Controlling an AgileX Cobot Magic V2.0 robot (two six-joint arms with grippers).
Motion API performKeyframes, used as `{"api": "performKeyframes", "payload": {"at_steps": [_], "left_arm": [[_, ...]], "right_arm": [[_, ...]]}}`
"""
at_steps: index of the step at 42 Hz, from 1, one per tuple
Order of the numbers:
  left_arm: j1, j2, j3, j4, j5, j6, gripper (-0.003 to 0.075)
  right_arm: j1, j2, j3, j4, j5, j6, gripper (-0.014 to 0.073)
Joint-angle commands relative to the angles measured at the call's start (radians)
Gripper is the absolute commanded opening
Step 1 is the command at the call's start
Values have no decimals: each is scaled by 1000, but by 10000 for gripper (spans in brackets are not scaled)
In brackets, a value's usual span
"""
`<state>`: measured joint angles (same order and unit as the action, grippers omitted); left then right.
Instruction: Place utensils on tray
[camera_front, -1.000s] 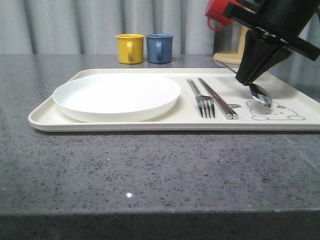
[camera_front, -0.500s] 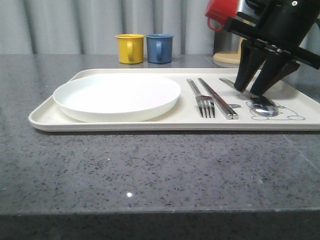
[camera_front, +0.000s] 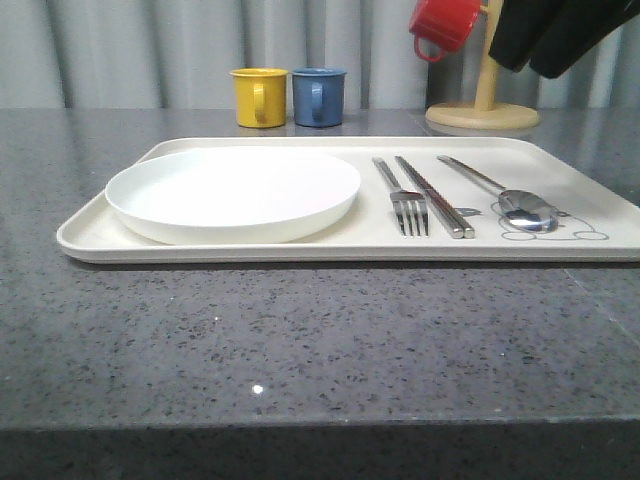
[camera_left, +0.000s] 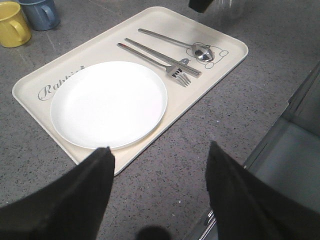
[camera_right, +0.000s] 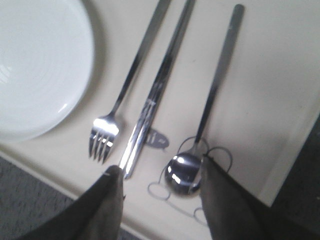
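Observation:
The cream tray lies on the dark stone table. On its right half lie the fork, the chopsticks and the spoon, side by side, the spoon's bowl on the rabbit drawing. My right gripper hangs high above the tray's right end. In the right wrist view it is open and empty over the spoon, with the chopsticks and fork beside it. My left gripper is open and empty, high above the table beside the tray.
A round white plate fills the tray's left half. Behind the tray stand a yellow mug and a blue mug. A red mug hangs on a wooden stand at the back right. The table edge runs near the tray's end.
My right gripper opened, let go of the spoon and rose up to the right. The spoon now lies flat on the tray.

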<state>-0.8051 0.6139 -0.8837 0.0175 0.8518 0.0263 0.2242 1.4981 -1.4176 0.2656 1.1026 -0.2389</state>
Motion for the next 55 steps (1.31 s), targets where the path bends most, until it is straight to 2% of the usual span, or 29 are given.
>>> {"api": "performKeyframes", "payload": {"at_steps": [1, 5, 20, 31, 52, 55], "left_arm": [[-8, 3, -26, -3, -73, -10, 409], [-8, 3, -26, -3, -73, -10, 409], [-8, 3, -26, -3, -73, -10, 409], [-8, 3, -26, -3, -73, -10, 409], [-8, 3, -26, -3, -92, -10, 408], [-8, 3, -26, -3, -90, -10, 379]], "right_arm": [[60, -160, 61, -56, -40, -16, 393], [88, -285, 146, -58, -54, -12, 393], [87, -756, 488, -81, -170, -7, 393], [85, -1010, 559, -157, -161, 97, 393], [85, -1063, 559, -132, -154, 97, 391], [85, -1063, 559, -132, -154, 97, 337]]}}
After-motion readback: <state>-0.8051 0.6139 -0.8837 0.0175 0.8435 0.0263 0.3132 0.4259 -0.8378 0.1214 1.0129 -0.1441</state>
